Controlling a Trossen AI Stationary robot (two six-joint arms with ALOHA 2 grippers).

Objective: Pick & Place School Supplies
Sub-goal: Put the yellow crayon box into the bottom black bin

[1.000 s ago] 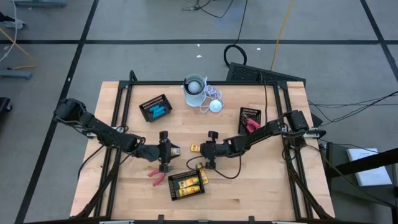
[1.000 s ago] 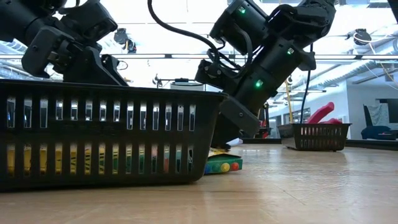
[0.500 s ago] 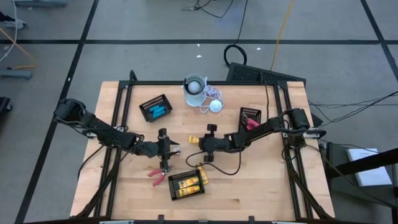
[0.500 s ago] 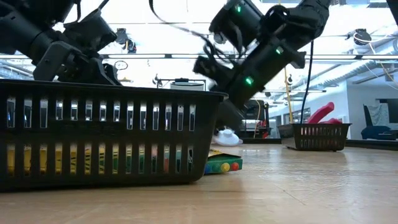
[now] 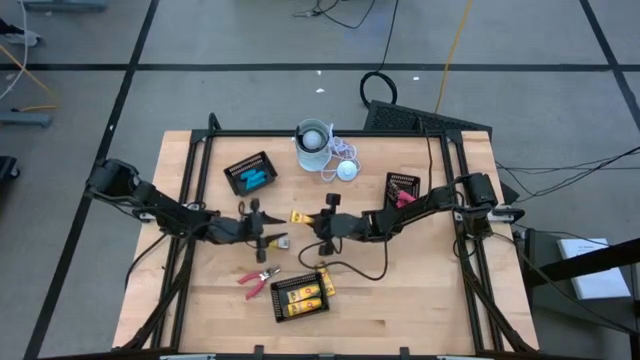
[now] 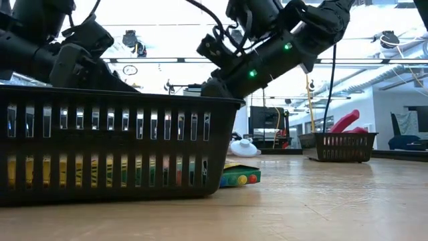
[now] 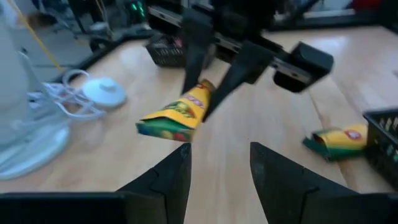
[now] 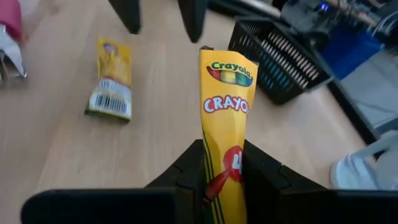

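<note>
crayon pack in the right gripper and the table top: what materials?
Crayon pack: looks like thin printed card or glossy wrapper, with flat printed faces and a creased end; can't tell which. Right gripper is shut on it. Table top: pale wood with visible plank seams and a smooth finish.

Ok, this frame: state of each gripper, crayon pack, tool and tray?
Right gripper: shut on a crayon pack, lifted off the table.
Left gripper: open, empty, facing the held pack.
Second crayon pack: lying flat on the table.
Red-handled tool: lying on the table.
Near tray: holds yellow packs.
Left tray: holds blue items.
</note>
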